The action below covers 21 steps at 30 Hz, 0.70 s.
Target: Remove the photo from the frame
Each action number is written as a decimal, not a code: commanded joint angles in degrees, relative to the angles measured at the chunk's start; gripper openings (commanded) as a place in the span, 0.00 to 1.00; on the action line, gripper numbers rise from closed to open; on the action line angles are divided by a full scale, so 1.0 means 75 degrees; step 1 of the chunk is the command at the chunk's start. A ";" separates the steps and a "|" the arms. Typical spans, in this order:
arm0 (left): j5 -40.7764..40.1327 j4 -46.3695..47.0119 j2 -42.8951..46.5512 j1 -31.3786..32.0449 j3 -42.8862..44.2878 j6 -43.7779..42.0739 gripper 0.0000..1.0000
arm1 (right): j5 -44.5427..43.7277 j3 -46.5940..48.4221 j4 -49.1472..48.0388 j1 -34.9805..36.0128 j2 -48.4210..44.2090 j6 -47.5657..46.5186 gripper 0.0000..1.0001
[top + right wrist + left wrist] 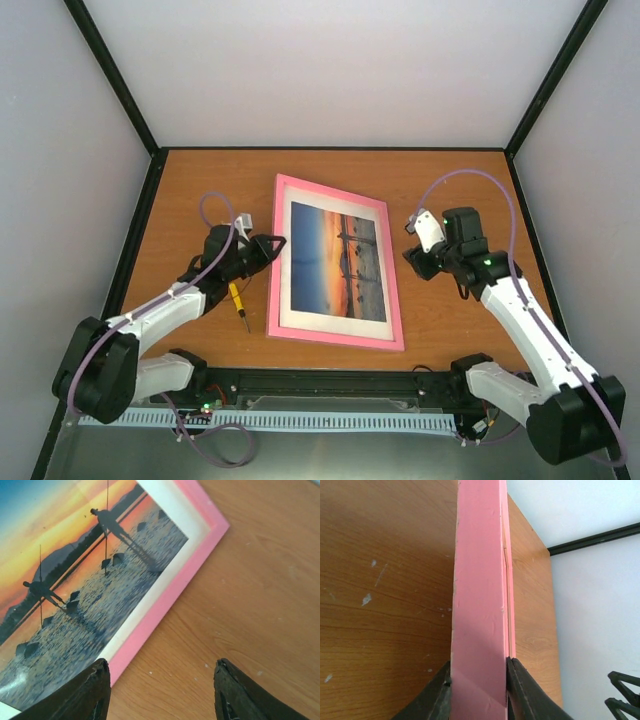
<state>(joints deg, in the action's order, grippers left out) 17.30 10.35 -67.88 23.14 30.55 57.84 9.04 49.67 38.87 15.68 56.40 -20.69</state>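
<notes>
The pink frame (334, 339) lies face up in the middle of the table, with the sunset photo (335, 260) inside a white mat. My left gripper (272, 246) is shut on the frame's left edge, and that side looks raised off the table. In the left wrist view the pink frame (477, 605) edge fills the gap between the fingers (527, 695). My right gripper (413, 252) is open just past the frame's right edge. Seen from the right wrist, the right gripper (160, 680) hangs over bare wood, its left finger by the frame (170, 595) beside the photo (85, 565).
A yellow-handled tool (237, 300) lies on the table under my left arm. Black posts and pale walls enclose the wooden table (460, 330). The right arm's black fingertips (622, 695) show at the lower right of the left wrist view.
</notes>
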 commanded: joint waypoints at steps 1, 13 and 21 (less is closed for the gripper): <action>-0.1377 0.0853 -0.0240 0.0008 -0.0602 -0.0643 0.01 | 0.0558 -0.0327 -0.1046 -0.0041 0.0625 0.0143 0.56; -0.2154 0.0235 -0.0914 0.0009 -0.0703 -0.0458 0.49 | 0.0306 -0.0450 -0.1137 -0.0041 0.1304 0.0124 0.56; -0.2308 -0.0021 -0.0536 0.0009 -0.0807 -0.1118 0.63 | 0.0023 -0.0460 -0.1166 -0.0040 0.1693 0.0087 0.57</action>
<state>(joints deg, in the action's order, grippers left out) 1.89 11.57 -74.28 23.22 24.29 53.93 10.41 46.44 31.38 15.66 67.26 -20.23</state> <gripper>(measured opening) 0.623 0.564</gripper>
